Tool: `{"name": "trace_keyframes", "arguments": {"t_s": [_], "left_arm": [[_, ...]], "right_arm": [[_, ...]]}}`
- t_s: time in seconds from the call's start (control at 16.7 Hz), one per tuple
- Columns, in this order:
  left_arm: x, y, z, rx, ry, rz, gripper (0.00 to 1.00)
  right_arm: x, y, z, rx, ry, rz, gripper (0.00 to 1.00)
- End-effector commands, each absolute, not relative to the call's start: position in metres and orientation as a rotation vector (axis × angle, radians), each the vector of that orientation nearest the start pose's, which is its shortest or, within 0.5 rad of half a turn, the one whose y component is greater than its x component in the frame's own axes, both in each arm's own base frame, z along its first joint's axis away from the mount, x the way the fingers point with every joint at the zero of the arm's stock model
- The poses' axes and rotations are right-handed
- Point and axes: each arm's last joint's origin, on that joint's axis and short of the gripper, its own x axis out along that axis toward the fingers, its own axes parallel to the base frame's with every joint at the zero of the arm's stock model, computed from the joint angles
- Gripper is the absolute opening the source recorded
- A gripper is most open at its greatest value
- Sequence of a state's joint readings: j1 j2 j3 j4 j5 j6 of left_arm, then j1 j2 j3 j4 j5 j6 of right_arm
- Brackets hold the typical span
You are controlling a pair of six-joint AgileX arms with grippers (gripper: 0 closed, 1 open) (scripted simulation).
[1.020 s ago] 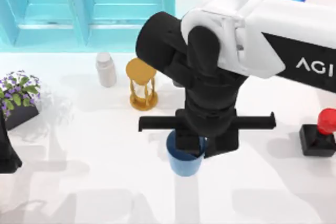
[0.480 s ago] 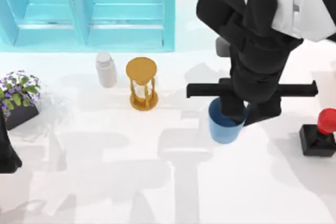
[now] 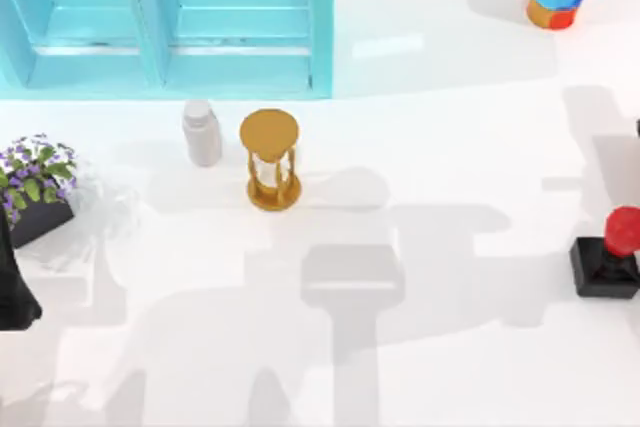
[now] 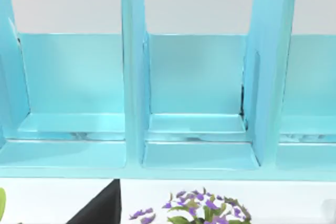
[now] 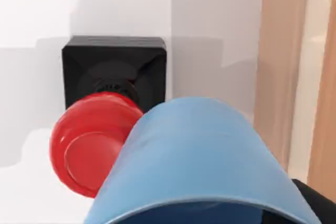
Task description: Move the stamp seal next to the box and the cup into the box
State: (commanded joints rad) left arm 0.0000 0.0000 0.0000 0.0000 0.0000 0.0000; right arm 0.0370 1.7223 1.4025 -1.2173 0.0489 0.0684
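The cup is hanging off to the side of the stamp seal at the worktop's right edge; right jaws appearing clamped on it, grip unconfirmed; left jaws' state undeterminable.

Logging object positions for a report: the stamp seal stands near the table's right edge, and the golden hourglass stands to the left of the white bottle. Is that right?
Not quite. The stamp seal does stand near the table's right edge, but the golden hourglass stands to the right of the white bottle, not to its left. The top view shows this.
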Motion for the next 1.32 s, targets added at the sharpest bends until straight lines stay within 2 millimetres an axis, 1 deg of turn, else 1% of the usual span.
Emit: {"name": "trace_keyframes", "arguments": {"t_s": [0.06,0.18,0.3,0.42,0.54,0.66,0.78,1.08,1.32], "left_arm": [[0.106,-0.001,0.160,0.000,0.000,0.000,1.00],[0.106,-0.001,0.160,0.000,0.000,0.000,1.00],[0.106,-0.001,0.160,0.000,0.000,0.000,1.00],[0.106,-0.001,0.160,0.000,0.000,0.000,1.00],[0.106,-0.001,0.160,0.000,0.000,0.000,1.00],[0.106,-0.001,0.160,0.000,0.000,0.000,1.00],[0.106,-0.001,0.160,0.000,0.000,0.000,1.00],[0.106,-0.001,0.160,0.000,0.000,0.000,1.00],[0.106,-0.001,0.160,0.000,0.000,0.000,1.00]], "right_arm": [[0.316,-0.014,0.241,-0.014,1.541,-0.056,0.00],[0.301,-0.066,0.238,-0.009,1.555,-0.045,0.00],[0.280,-0.109,0.235,0.001,1.566,-0.029,0.00],[0.258,-0.142,0.232,0.011,1.569,-0.011,0.00],[0.237,-0.165,0.230,0.019,1.566,0.003,0.00],[0.222,-0.179,0.229,0.024,1.559,0.010,0.00],[0.215,-0.184,0.229,0.027,1.554,0.013,0.00],[0.216,-0.184,0.228,0.026,1.558,0.015,0.00],[0.217,-0.183,0.214,0.026,1.557,0.013,0.00]]}}
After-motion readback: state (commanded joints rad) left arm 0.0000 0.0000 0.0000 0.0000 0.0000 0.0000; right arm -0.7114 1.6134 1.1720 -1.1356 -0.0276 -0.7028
